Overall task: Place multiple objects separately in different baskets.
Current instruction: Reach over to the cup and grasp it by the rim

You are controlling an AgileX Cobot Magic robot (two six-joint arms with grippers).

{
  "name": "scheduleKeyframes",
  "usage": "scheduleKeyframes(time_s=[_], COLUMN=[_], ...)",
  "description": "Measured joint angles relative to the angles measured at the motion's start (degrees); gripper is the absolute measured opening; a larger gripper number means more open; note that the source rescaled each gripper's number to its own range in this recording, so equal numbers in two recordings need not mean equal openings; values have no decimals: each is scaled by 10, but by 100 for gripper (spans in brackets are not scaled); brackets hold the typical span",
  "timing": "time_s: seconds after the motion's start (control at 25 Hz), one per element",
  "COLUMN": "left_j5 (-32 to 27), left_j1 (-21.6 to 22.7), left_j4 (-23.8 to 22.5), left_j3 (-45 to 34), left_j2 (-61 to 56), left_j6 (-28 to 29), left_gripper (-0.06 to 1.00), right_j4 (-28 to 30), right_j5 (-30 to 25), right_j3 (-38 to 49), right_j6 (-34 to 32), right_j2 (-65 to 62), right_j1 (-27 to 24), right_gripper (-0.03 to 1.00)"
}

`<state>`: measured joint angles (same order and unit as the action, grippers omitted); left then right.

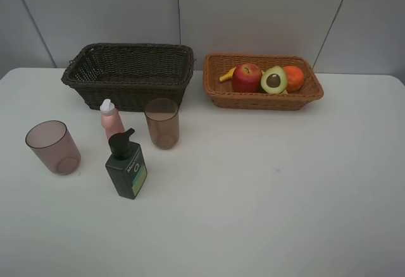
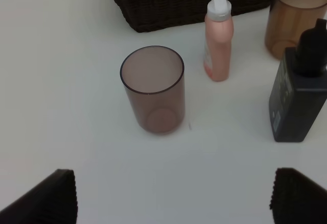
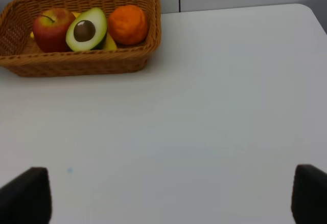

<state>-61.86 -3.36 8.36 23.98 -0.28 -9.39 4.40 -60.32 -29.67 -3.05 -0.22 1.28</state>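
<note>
— At the far left of the table [image 1: 266, 214] stands one translucent cup [image 1: 53, 147], upright, mouth up, well apart from everything else. Which claw is nearer?
— The left gripper [image 2: 173, 198]. Its wrist camera has that cup dead ahead, centred between the two fingers, which are spread wide with nothing between them.
— And to the right of it?
— The pink bottle [image 1: 112, 120], upright. The pump bottle [image 1: 126, 165] is just in front of that, nearer the robot. Then comes the second cup [image 1: 162, 123], close before the dark basket [image 1: 126, 81], which shows nothing inside. All four things lie on the left arm's side.
— So the move?
— My judgement: straight forward and down onto the lone cup. A round thing has no long axis to line up with, and it alone has free room on both sides. The dark basket lies beyond it and to the right.
— And the right side?
— The tan basket [image 1: 266, 100] holds the banana [image 1: 227, 74], apple [image 1: 247, 78], avocado [image 1: 274, 80] and orange [image 1: 293, 78]. The right gripper [image 3: 163, 193] is also spread and empty. It has bare table before it, and that basket sits well ahead.
</note>
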Motion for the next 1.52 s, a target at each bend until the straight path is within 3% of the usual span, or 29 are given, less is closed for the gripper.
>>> scheduleKeyframes(time_s=[1.28, 1.52], left_j5=[0, 10], left_j1=[0, 0], left_j4=[0, 2], left_j3=[1, 40], left_j2=[0, 49], left_j6=[0, 0], left_gripper=[100, 100], right_j4=[1, 1], right_j5=[0, 1], right_j3=[0, 0], right_j6=[0, 0], right_j2=[0, 0], right_j1=[0, 0], right_gripper=[100, 100])
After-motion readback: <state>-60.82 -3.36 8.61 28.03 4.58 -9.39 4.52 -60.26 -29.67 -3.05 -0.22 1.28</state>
